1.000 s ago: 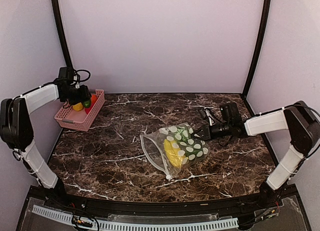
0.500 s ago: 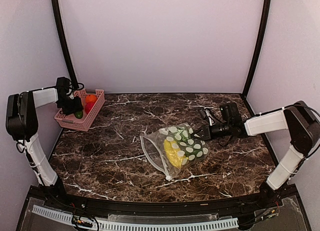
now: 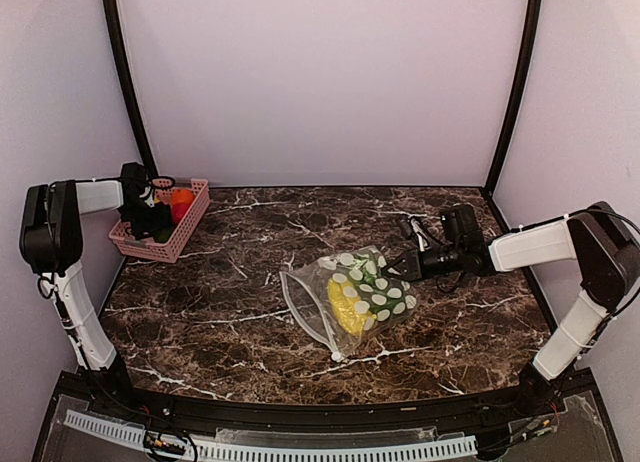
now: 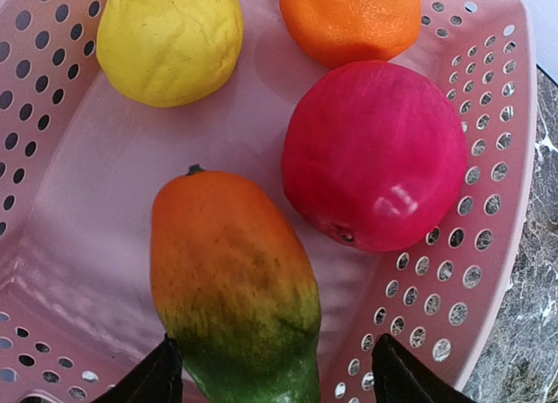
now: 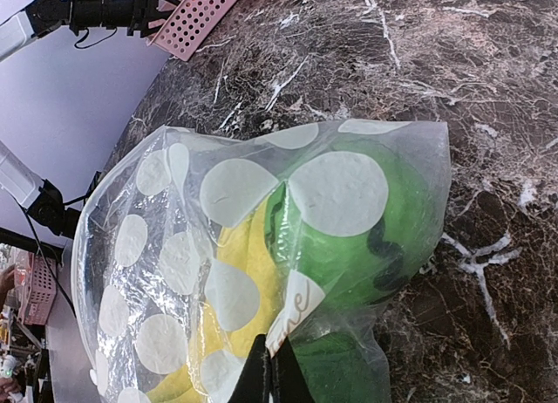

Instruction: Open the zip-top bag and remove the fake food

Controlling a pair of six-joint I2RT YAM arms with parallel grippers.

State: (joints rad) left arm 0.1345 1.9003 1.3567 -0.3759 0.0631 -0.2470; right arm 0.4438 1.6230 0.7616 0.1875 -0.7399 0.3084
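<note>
Black fingertips of the left tool [image 4: 279, 381] stand apart around the green end of an orange-to-green fruit [image 4: 231, 281]. A clear gap shows at the tool's right finger; whether the left one touches the skin I cannot tell. The fruit lies on the floor of the pink basket [image 4: 488, 159]. Ahead of the tool and to its right sits a magenta-red ball [image 4: 375, 154], just beside the fruit. Farther ahead lie an orange ball [image 4: 349, 19] and, to the left, a lumpy yellow fruit [image 4: 170, 41].

The right tool [image 5: 268, 372] has its fingers pressed together on a fold of clear film, pinching the near edge of the zip-top bag [image 5: 218, 246]. The bag spreads ahead of this tool, its white-dotted face up (the film domes a little rather than lying flat). Inside it, just past the pinch, sit a green piece [image 5: 349, 237] and, to its left, a yellow piece [image 5: 244, 255].

Seen from above, the bag rests near the middle of the dark marbled bench [image 3: 230, 282], stretching away from the right tool, well apart from the left tool and the basket at the bench's far left corner.
</note>
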